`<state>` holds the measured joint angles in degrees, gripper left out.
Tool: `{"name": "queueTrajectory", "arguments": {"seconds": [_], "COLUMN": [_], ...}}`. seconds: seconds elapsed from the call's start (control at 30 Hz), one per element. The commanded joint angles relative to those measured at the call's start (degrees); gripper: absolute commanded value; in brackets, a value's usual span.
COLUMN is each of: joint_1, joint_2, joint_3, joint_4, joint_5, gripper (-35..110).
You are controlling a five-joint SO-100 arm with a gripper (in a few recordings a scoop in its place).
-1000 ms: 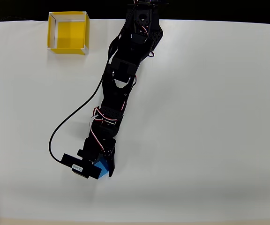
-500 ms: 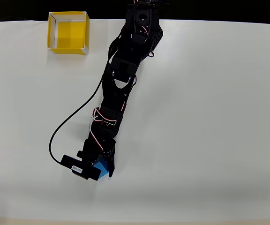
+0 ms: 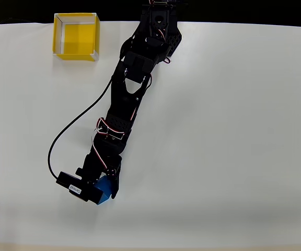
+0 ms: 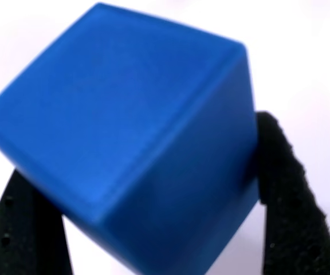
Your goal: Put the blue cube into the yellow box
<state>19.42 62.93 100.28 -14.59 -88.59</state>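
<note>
Overhead view: the black arm (image 3: pixel 127 99) reaches from its base at the top edge diagonally down and to the left across the white table (image 3: pixel 234 136). The gripper (image 3: pixel 106 189) sits at the arm's lower end, near the bottom-left part of the table. The blue cube (image 3: pixel 105 186) lies between the jaws, partly covered by the wrist housing, so that a wedge of blue shows at the fingertip end.

Wrist view: the blue cube (image 4: pixel 130 143) is very close to the lens and slightly blurred. It sits turned, one corner edge facing the camera. A black textured finger pad (image 4: pixel 285 200) presses against its right side and another meets its lower left side. The jaws are clamped on the cube, with no gap visible at either contact. Whether the cube rests on the table or is lifted clear cannot be told.

The yellow box (image 3: pixel 76 36) stands open-topped at the upper-left corner of the table, well apart from the jaws. A black cable (image 3: pixel 72 138) loops over the table to the left of the arm, between the box and the gripper.
</note>
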Motion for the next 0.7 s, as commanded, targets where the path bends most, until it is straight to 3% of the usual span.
{"name": "queueTrajectory", "arguments": {"seconds": [0.0, 0.47, 0.67], "joint_1": [3.6, 21.8, 32.6], "joint_2": [16.4, 28.8, 34.7], "joint_3": [-1.7, -2.7, -2.1], "joint_4": [2.2, 12.9, 22.7], "joint_5": [-1.4, 0.6, 2.3], "gripper": [21, 20, 20]}}
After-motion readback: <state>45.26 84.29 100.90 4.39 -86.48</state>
